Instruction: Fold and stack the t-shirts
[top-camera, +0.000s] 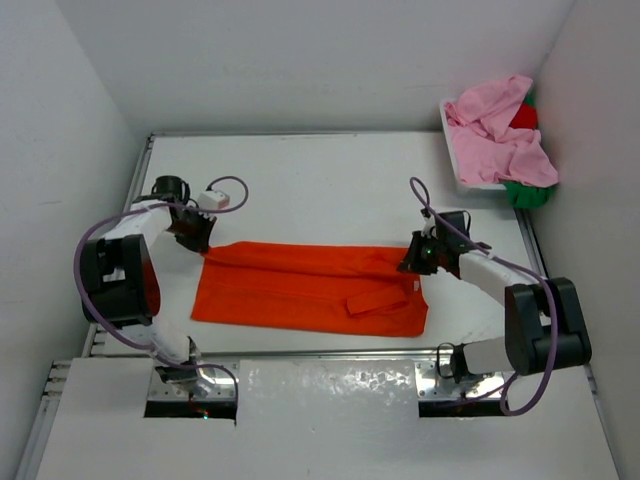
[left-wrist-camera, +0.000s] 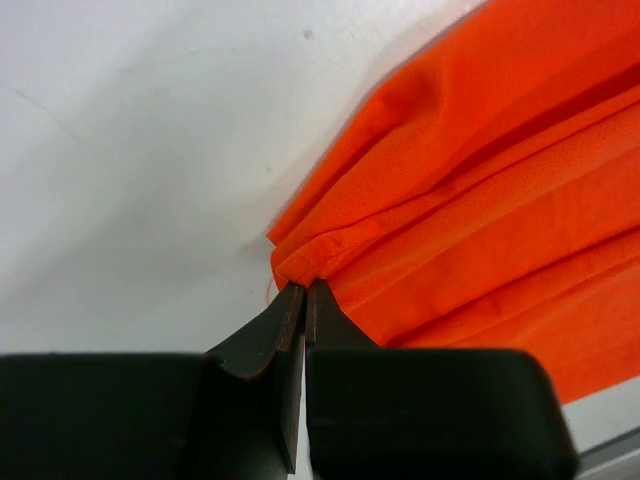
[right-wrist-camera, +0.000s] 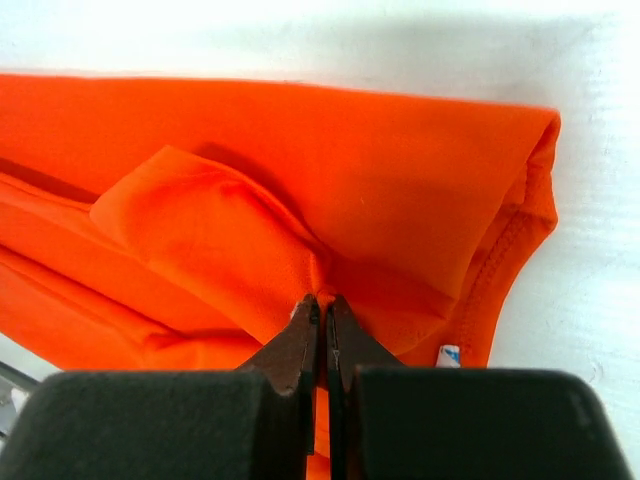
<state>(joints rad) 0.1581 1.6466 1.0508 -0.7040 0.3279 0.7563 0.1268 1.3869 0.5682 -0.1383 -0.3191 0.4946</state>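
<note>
An orange t-shirt (top-camera: 310, 288) lies stretched in a long folded band across the white table (top-camera: 330, 185). At its far left corner my left gripper (top-camera: 200, 240) is shut on the gathered hem of the orange t-shirt (left-wrist-camera: 480, 190), with the cloth pinched at the fingertips (left-wrist-camera: 305, 290). My right gripper (top-camera: 415, 262) is shut on a pinch of the same orange t-shirt (right-wrist-camera: 380, 190) near its collar end, where a sleeve flap (right-wrist-camera: 200, 235) lies folded over. A pink t-shirt (top-camera: 500, 135) is heaped at the back right, with a bit of red t-shirt (top-camera: 523, 117) and green t-shirt (top-camera: 528, 193) showing under it.
A white mesh basket (top-camera: 455, 150) stands at the back right corner against the wall and holds the heap of shirts. White walls close in the table on the left, back and right. The arm bases are bolted at the near edge (top-camera: 320, 385).
</note>
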